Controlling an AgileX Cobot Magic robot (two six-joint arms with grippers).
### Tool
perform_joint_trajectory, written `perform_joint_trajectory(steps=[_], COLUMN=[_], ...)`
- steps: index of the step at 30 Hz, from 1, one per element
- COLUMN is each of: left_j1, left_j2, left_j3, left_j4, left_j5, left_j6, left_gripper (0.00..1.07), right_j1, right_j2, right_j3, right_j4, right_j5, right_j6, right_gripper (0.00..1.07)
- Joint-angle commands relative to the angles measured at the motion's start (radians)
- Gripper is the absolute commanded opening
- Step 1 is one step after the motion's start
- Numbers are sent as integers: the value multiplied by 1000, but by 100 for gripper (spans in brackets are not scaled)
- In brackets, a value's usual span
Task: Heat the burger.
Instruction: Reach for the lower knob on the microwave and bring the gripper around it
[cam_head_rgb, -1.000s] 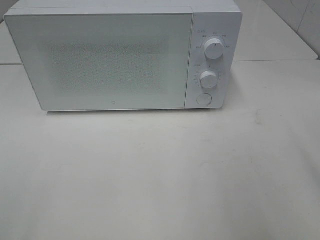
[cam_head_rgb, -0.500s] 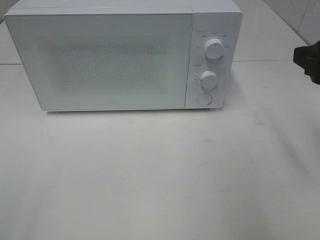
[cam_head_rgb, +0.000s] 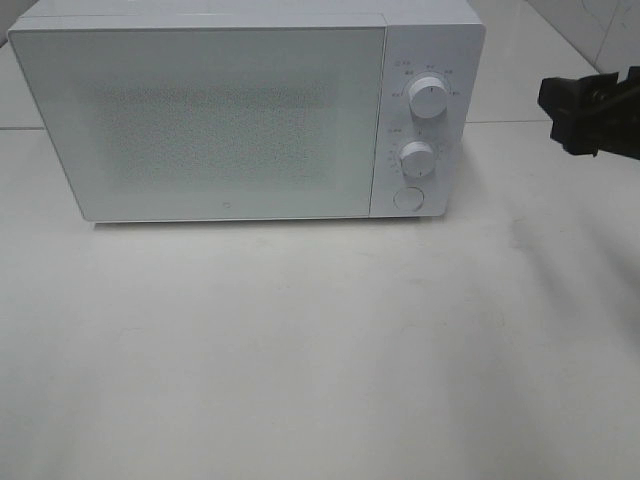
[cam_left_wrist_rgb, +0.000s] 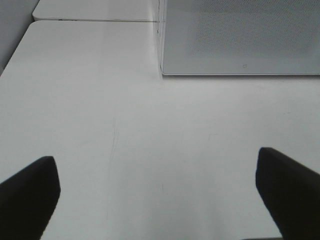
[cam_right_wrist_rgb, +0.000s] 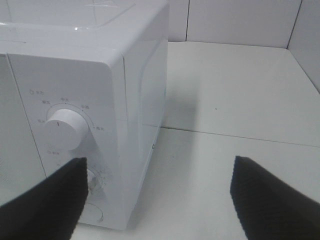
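Change: the right claw (cam_head_rgb: 568, 113) has entered the upper right of the high view. One second ago it was absent from that view.
Right claw state: jaws wide, nothing between them. It hangs above the worktop (cam_head_rgb: 300, 350), right of the microwave (cam_head_rgb: 230, 120) and apart from it, about level with the knobs.
Left claw (cam_left_wrist_rgb: 157, 195) state: jaws wide, empty, over bare worktop in front of the microwave; out of the high view.
Microwave: door (cam_head_rgb: 210, 125) shut. Upper knob (cam_head_rgb: 429, 97), lower knob (cam_head_rgb: 417, 158) and button (cam_head_rgb: 407, 198) are untouched.
Meaning for task: probably an approach to the control panel, either to release the door or to set a knob. Which one cannot be told.
Burger position: not in any view. The door panel is frosted, so whether the burger is inside cannot be told.
Burger appearance: cannot be described; hidden.
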Motion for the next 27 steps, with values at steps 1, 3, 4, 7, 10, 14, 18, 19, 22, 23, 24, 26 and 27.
perform_joint_trajectory(steps=[1,3,4,7,10,14,18,19,22,23,24,26,27], left_j1=[2,2,2,2,2,2,2,2,2,2,2,2,2], left_j2=[-18,-18,-18,-18,-18,-18,-18,-18,-18,-18,-18,-18,-17], left_j3=[-1,-1,-1,-1,-1,-1,-1,-1,-1,-1,-1,-1,-1], left_j4=[-5,-5,-5,-5,-5,-5,-5,-5,-5,-5,-5,-5,-5], left_j5=[2,2,2,2,2,2,2,2,2,2,2,2,2], left_j6=[-5,-5,-5,-5,-5,-5,-5,-5,-5,-5,-5,-5,-5], left_gripper=[100,100,100,100,100,100,100,100,100,100,100,100,100], right_j1=[26,58,82,163,240,347,446,446,504,537,550,572,584], right_j2=[46,73,86,128,169,214,261,261,300,322,333,352,363], right_j3=[42,63,74,90,91,90,83,83,68,54,46,33,26], right_j4=[102,158,191,304,428,557,676,676,746,786,807,847,871], right_j5=[-118,-163,-189,-253,-313,-412,-477,-477,-510,-521,-523,-530,-540], right_j6=[-72,-125,-155,-227,-288,-347,-365,-365,-365,-365,-367,-384,-402], right_gripper=[76,76,76,76,76,76,76,76,76,76,76,76,76])
